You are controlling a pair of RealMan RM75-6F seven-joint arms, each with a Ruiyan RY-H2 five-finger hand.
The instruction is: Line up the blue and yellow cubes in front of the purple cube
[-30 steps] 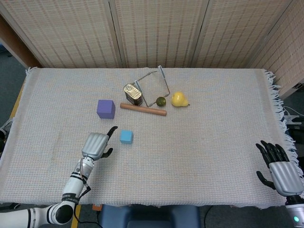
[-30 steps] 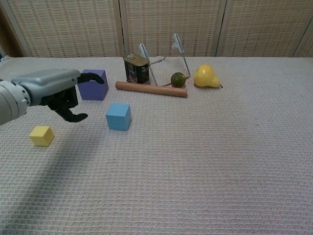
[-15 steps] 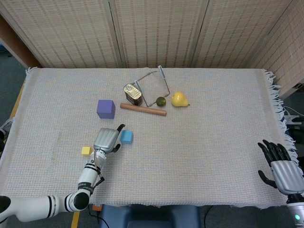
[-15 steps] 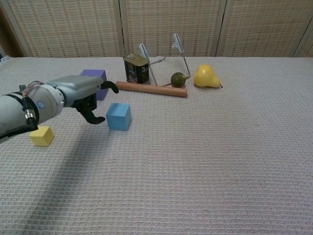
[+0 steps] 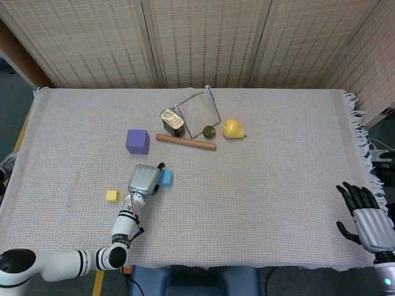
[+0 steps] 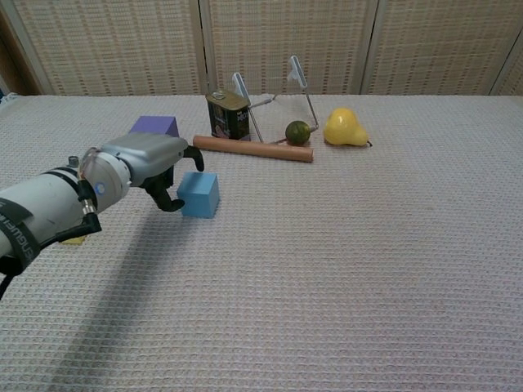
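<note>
The blue cube [image 5: 165,177] [image 6: 199,194] sits on the cloth in front and to the right of the purple cube [image 5: 137,141] [image 6: 154,126]. My left hand [image 5: 144,179] [image 6: 151,161] hovers right at the blue cube's left side, fingers apart and curved around it, nothing held. The yellow cube [image 5: 112,195] lies to the hand's left; in the chest view my forearm hides almost all of it. My right hand [image 5: 366,219] hovers over the table's front right edge, fingers spread and empty; the chest view does not show it.
Behind the cubes lie a tin can [image 5: 173,121], a wooden rod [image 5: 186,142], a wire rack [image 5: 202,110], a small green fruit [image 5: 210,131] and a yellow pear [image 5: 232,129]. The woven cloth [image 5: 278,160] covers the whole table.
My left hand has travelled right and forward from beside the yellow cube up to the blue cube's left side. The cubes and the right hand have not moved.
</note>
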